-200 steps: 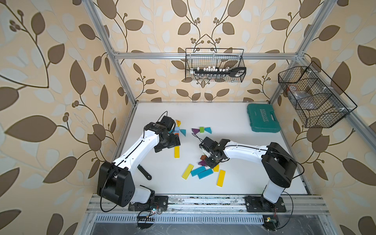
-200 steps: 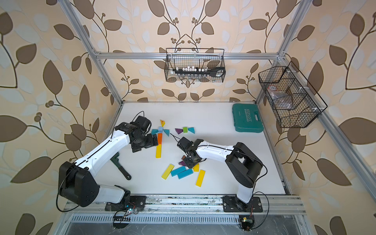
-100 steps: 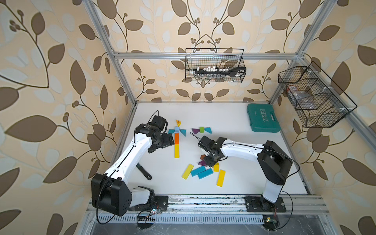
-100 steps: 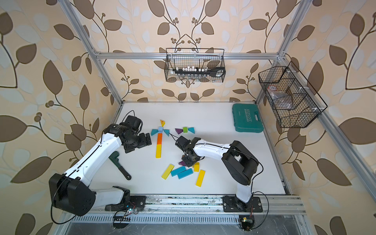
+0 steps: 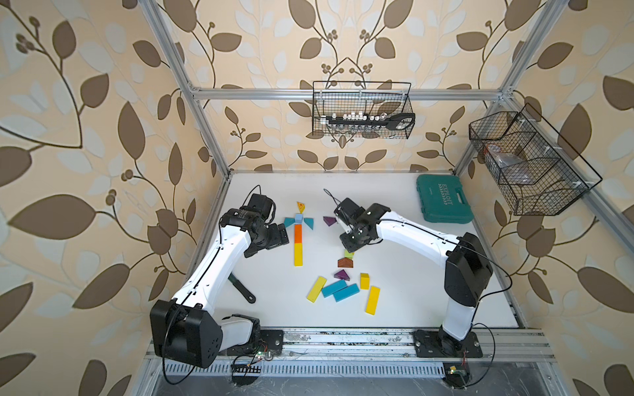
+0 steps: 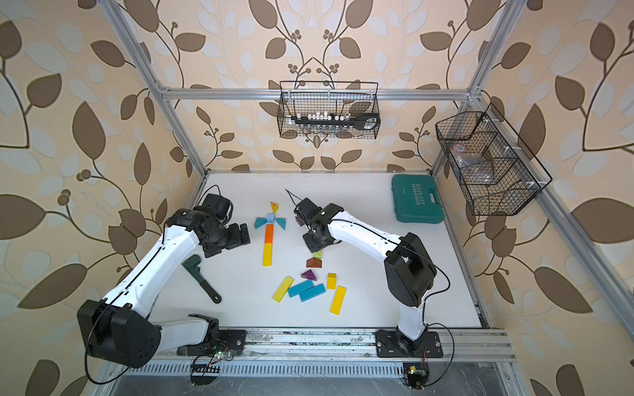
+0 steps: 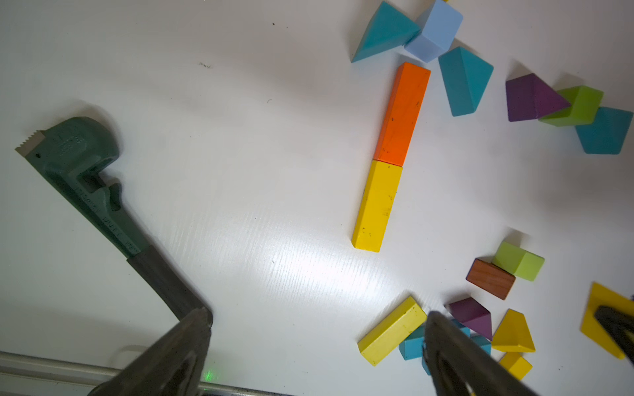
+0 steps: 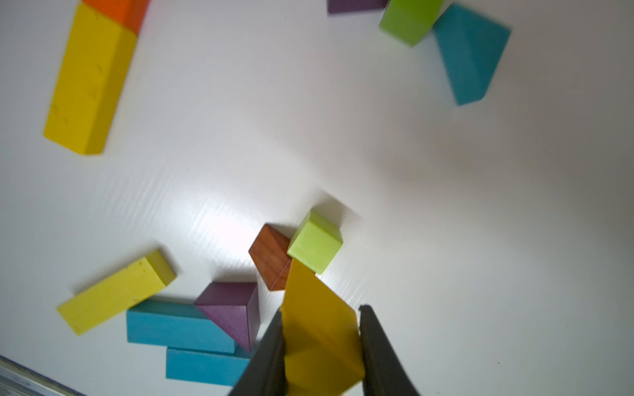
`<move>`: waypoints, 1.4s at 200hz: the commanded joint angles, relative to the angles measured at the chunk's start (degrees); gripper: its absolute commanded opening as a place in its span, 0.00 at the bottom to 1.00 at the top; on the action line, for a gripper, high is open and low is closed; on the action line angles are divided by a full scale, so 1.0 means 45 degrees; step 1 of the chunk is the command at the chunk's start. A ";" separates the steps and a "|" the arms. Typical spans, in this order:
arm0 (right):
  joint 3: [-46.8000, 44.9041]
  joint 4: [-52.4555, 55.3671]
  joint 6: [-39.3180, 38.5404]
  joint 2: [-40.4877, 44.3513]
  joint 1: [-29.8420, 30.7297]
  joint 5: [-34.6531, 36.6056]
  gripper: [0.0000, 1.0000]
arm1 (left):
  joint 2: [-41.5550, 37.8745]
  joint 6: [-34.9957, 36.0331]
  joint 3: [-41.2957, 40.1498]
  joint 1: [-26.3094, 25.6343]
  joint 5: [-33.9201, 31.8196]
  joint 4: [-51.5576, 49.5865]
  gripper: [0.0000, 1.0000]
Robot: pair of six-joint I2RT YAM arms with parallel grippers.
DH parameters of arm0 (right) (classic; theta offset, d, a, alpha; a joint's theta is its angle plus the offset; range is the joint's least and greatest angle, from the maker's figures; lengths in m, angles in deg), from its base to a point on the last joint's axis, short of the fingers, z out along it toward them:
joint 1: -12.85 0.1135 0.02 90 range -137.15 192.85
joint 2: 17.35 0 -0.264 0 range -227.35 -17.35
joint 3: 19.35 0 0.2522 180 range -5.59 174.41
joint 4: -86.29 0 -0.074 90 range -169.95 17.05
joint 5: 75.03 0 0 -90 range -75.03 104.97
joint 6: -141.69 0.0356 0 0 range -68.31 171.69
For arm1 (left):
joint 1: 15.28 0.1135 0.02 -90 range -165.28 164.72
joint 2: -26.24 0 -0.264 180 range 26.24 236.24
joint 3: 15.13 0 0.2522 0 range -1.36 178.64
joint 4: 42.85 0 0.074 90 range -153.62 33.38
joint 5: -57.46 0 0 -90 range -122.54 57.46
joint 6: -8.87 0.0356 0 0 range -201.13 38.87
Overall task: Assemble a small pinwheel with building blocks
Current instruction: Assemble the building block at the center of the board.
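The pinwheel's stem lies flat: a yellow bar (image 5: 298, 253), an orange bar (image 5: 298, 234), then a light-blue cube (image 5: 298, 218) flanked by two teal wedges (image 5: 289, 222). Beyond the cube sits a yellow wedge (image 5: 301, 206). My right gripper (image 8: 322, 310) is shut on another yellow wedge (image 8: 319, 322), held above a green cube (image 8: 315, 242) and a brown wedge (image 8: 269, 255). In a top view the right gripper (image 5: 350, 240) hides that wedge. My left gripper (image 7: 319, 319) is open and empty, just left of the orange bar (image 7: 401, 113). Loose yellow and blue bars (image 5: 334, 288) lie nearer the front.
A green pipe wrench (image 6: 200, 277) lies on the table under the left arm. A teal tool case (image 5: 443, 199) sits at the back right. Wire baskets (image 5: 362, 109) hang on the back and right walls. A purple wedge (image 5: 328, 220) lies beside the right wrist.
The right gripper has closed on the yellow wedge and risen from the pile, moving toward the back. The left gripper has drawn off the orange bar to the left.
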 commanded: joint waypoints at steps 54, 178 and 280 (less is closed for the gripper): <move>0.8050 0.1503 0.0629 -0.5756 -0.1299 0.1368 0.05 | 0.0073 0.0497 0.0149 0.0205 0.0481 -0.0147 0.99; 0.9339 -0.1524 0.0147 -0.7700 -0.1963 0.1145 0.05 | 0.0352 0.0598 -0.0110 0.0753 0.1149 0.0088 0.99; 0.9573 -0.2187 -0.0420 -0.8545 -0.2357 0.0609 0.07 | 0.0634 0.0566 -0.0144 0.0792 0.1269 0.0092 0.99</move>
